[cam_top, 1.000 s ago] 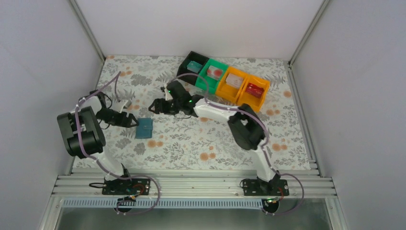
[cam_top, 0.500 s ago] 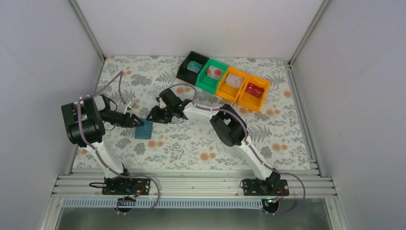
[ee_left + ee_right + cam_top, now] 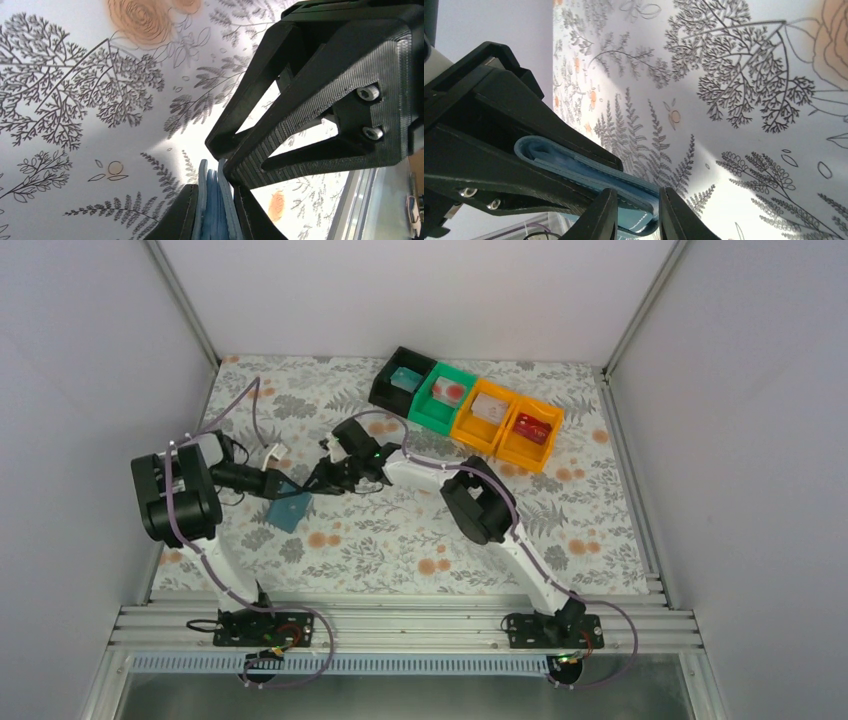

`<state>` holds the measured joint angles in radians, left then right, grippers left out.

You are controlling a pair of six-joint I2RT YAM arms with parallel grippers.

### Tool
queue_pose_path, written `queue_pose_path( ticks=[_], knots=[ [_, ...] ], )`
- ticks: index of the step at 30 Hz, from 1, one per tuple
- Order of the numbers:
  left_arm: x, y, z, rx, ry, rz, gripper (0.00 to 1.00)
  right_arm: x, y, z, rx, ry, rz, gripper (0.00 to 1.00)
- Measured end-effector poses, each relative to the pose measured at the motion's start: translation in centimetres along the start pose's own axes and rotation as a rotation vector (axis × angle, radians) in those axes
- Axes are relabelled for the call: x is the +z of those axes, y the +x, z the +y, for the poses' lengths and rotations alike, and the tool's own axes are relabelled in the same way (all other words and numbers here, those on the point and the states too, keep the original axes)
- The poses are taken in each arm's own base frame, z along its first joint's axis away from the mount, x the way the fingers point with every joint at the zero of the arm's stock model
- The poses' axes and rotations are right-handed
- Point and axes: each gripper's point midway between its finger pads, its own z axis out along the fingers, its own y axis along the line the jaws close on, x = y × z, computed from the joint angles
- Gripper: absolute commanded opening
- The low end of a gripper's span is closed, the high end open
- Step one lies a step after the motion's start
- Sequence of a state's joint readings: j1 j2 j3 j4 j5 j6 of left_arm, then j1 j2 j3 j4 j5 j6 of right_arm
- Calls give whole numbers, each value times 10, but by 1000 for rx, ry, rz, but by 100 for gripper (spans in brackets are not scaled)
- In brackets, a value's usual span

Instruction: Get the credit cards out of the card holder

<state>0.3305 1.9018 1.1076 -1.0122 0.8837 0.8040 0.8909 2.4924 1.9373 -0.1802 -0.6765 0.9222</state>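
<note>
Overhead, the light is even, soft and white, with only faint shadows on the worktop [image 3: 420, 530]. Both wrist views are bright — grey shadow bands cross mid-frame, and the foregrounds are slightly soft.

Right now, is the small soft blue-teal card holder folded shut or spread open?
Folded shut: in both wrist views the small soft blue-teal card holder shows its layers stacked flat together, with no pocket spread open.

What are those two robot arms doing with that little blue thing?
They are both busy with the blue card holder at the left of the flowery table. The left gripper pinches one side and the right gripper has its fingers open around the other. It looks folded shut, with no card coming out right now. Cards already lie in the bins at the back.
</note>
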Motion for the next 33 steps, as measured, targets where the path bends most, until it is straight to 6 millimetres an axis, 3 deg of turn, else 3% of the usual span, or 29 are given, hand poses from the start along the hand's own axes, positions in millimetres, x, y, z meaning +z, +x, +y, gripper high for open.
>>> queue_pose_path(
  ticks=[4, 6, 9, 11, 15, 17, 19, 22, 24, 27, 29, 31, 33],
  knots=[
    [-13, -12, -15, 27, -24, -35, 2, -26, -9, 6, -51, 26, -50, 42],
    [-25, -26, -26, 44, -62, -72, 3, -55, -18, 12, -99, 89, -122, 50],
    [-51, -64, -47, 108, -128, -152, 2, -110, -34, 48, -216, 140, -256, 60],
    [-72, -97, -70, 187, -158, -218, 2, -157, -40, 86, -334, 138, -359, 66],
    [-115, -167, -147, 374, -165, -349, 2, -245, -21, 164, -564, 87, -533, 84],
    [-133, -192, -196, 484, -153, -407, 2, -283, 0, 194, -670, 32, -603, 86],
    [-145, -208, -263, 618, -106, -461, 2, -315, 23, 223, -785, -44, -663, 89],
    [-154, -199, -356, 784, 20, -512, 2, -342, 43, 255, -910, -132, -716, 92],
    [-163, -182, -400, 850, 89, -533, 2, -347, 48, 265, -964, -166, -729, 94],
    [-179, -164, -435, 907, 143, -565, 2, -342, 49, 267, -1004, -180, -713, 94],
    [-185, -154, -448, 929, 175, -574, 2, -336, 49, 264, -1017, -181, -695, 93],
    [-185, -147, -454, 934, 212, -567, 2, -332, 50, 264, -1029, -192, -677, 91],
    [-181, -143, -454, 915, 241, -551, 2, -329, 54, 267, -1055, -221, -659, 83]
  ],
)
